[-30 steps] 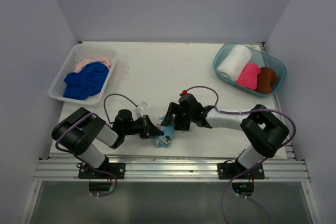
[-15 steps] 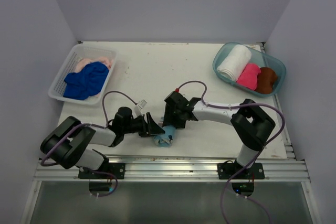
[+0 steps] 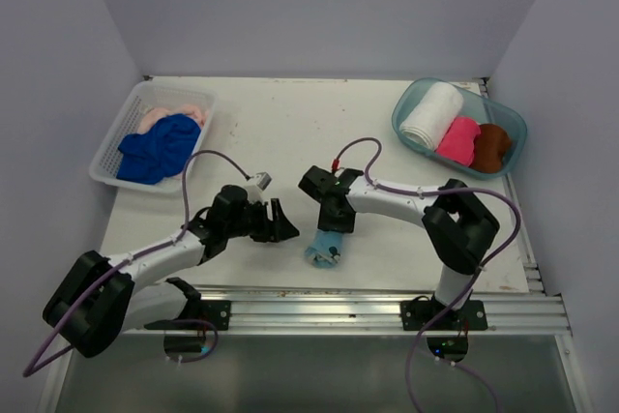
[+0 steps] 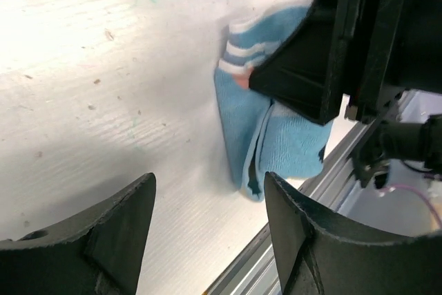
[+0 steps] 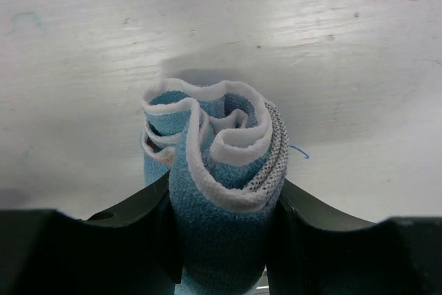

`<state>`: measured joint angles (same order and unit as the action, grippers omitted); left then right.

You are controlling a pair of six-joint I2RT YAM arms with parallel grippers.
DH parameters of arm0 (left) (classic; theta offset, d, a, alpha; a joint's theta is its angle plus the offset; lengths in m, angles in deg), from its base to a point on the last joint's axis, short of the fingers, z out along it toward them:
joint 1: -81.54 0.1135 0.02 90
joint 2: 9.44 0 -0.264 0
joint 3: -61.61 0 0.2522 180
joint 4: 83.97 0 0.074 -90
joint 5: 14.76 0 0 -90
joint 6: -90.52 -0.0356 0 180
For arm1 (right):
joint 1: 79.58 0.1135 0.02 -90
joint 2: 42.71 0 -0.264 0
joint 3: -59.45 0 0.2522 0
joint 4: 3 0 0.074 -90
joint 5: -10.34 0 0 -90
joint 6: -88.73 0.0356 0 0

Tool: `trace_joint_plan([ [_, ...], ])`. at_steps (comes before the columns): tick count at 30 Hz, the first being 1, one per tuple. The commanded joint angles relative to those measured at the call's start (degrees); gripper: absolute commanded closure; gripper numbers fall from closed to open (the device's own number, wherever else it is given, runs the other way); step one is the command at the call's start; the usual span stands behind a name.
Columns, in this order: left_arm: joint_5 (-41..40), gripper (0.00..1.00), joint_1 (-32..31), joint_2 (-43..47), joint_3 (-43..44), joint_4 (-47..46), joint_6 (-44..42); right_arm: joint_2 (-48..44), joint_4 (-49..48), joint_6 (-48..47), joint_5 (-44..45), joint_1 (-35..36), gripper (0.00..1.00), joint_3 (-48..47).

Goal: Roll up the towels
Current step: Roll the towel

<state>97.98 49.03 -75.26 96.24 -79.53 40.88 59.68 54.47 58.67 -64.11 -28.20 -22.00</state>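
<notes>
The light blue towel point(image 3: 326, 248) is rolled up near the table's front edge. My right gripper point(image 3: 334, 226) is shut on it from the far side. In the right wrist view the roll's spiral end point(image 5: 219, 144) sits squeezed between my right gripper's point(image 5: 221, 202) two fingers. My left gripper point(image 3: 283, 227) is open and empty, a little left of the roll and not touching it. In the left wrist view the left gripper point(image 4: 207, 195) faces the towel point(image 4: 266, 126) across bare table. The royal blue towel point(image 3: 160, 147) and the peach towel point(image 3: 166, 117) lie loose in the basket. The white point(image 3: 431, 115), pink point(image 3: 457, 140) and brown point(image 3: 491, 146) towels lie rolled in the tub.
The white lattice basket point(image 3: 108, 157) stands at the far left. The teal tub point(image 3: 406, 103) stands at the far right. The metal rail point(image 3: 319, 302) runs along the table's front edge, just below the roll. Purple cables loop above both arms.
Both grippers were crowded at the towel. Now the left gripper has drawn back to the left and stands apart from it. The right gripper has swung over the roll, which has shifted slightly right.
</notes>
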Motion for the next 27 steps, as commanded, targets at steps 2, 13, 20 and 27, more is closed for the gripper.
trace_joint_plan([
  [2, -9.55, 0.33, -8.5, 0.26, 5.41, 6.42, -4.24, 4.04, 12.45, 3.07, 8.62, -0.31, 0.56, -3.24],
  [13, -11.92, 0.32, -15.47, -3.44, 8.75, 2.2, -2.22, 7.38, 15.71, 5.1, 7.92, -2.07, 0.55, -7.64],
  [20, -25.11, 0.39, -26.98, -2.73, 11.22, 1.33, -1.16, 10.29, 12.64, 3.87, 3.97, -4.44, 0.55, -7.56],
  [27, -27.93, 0.4, -28.75, -1.06, 7.09, -3.77, 2.09, 8.62, 10.09, 2.46, 2.55, -11.64, 0.55, -4.57],
])
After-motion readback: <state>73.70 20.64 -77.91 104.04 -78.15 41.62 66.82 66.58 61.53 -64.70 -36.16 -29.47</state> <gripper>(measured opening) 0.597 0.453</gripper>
